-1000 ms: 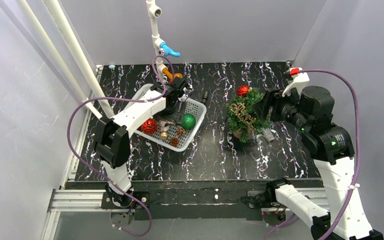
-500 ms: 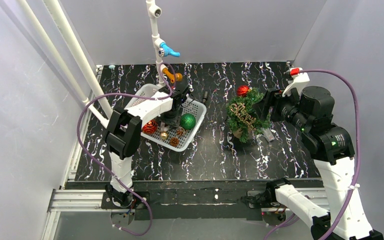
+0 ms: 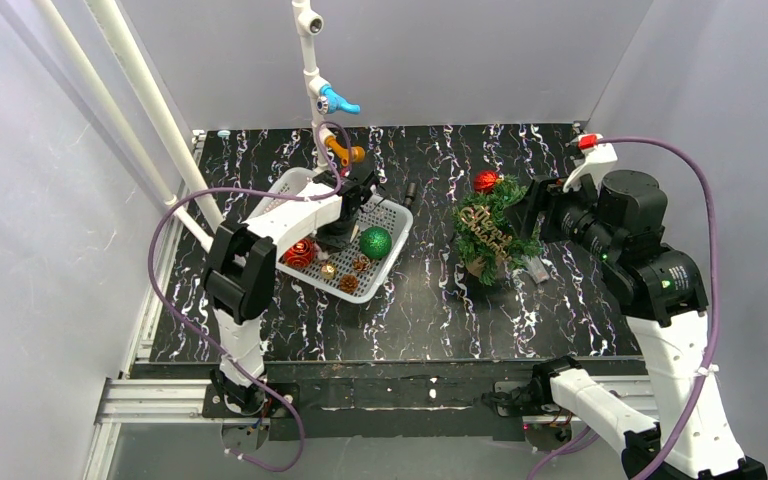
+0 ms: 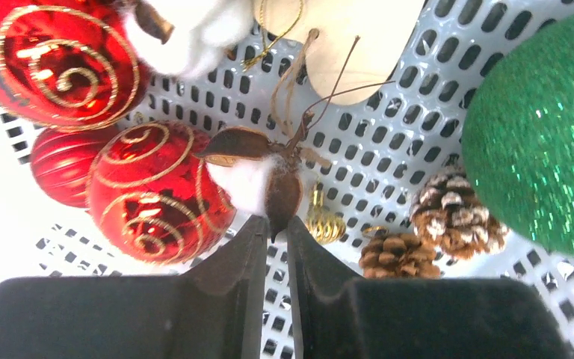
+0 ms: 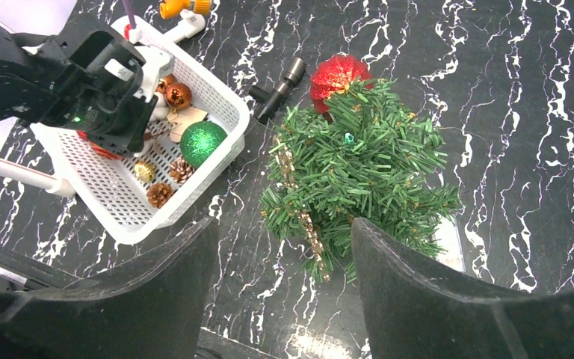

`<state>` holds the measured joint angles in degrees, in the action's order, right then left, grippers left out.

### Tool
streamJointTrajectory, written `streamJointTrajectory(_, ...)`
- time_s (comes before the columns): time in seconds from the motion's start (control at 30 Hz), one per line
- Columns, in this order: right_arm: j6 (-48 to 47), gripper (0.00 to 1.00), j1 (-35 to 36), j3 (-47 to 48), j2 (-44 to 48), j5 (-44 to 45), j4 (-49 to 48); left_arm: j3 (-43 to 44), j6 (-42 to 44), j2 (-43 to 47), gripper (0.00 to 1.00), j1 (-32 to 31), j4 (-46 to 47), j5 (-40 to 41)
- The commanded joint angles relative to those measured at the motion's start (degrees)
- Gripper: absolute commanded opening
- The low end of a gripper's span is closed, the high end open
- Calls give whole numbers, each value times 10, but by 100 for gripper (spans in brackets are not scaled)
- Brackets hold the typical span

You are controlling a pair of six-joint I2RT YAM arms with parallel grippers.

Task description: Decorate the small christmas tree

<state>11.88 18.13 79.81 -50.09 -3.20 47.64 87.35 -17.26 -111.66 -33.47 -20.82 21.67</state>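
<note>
In the basket (image 3: 362,295), the left gripper (image 4: 270,228) pinches a cotton pod's (image 4: 265,183) tip between nearly closed fingers, while the right gripper (image 5: 282,224), fingers wide apart, hangs over the tree (image 3: 490,232) standing on the table (image 3: 430,310) right of the basket.

A gold glitter script sign (image 3: 485,232) hangs on the small christmas tree (image 3: 505,200), on the side facing away from the right gripper (image 5: 284,228). Its looping letters appear to read "Merry Christmas", too small to confirm; from the wrist it shows edge-on.
</note>
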Motion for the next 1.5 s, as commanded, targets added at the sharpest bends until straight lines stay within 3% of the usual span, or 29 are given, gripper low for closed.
streamJointTrajectory(0.0,10,73,2,35,2,-14,-28,27,45,80,7,3,-89,3)
streamJointTrajectory(0.27,29,72,2,111,-26,-107,-80,112,94,140,0,3,-122,-71)
streamJointTrajectory(0.47,87,71,6,130,-78,-275,-218,154,97,192,0,3,-100,-195)
streamJointTrajectory(0.57,112,70,29,136,-113,-300,-260,198,62,200,0,6,-108,-271)
streamJointTrajectory(0.73,89,70,97,150,-153,-264,-254,373,-104,143,0,37,-227,-300)
streamJointTrajectory(0.8,69,70,130,134,-160,-233,-253,401,-170,133,0,51,-233,-343)
streamJointTrajectory(0.93,-36,72,211,52,-150,-151,-287,334,-287,165,0,71,-158,-404)
streamJointTrajectory(1.1,-183,74,297,-125,-91,-45,-467,263,-400,203,0,95,-83,-451)
streamJointTrajectory(1.23,-268,73,329,-135,-117,-5,-469,255,-440,206,0,96,-73,-472)
streamJointTrajectory(1.47,-322,70,343,-159,-163,20,-584,234,-452,224,0,97,-60,-471)
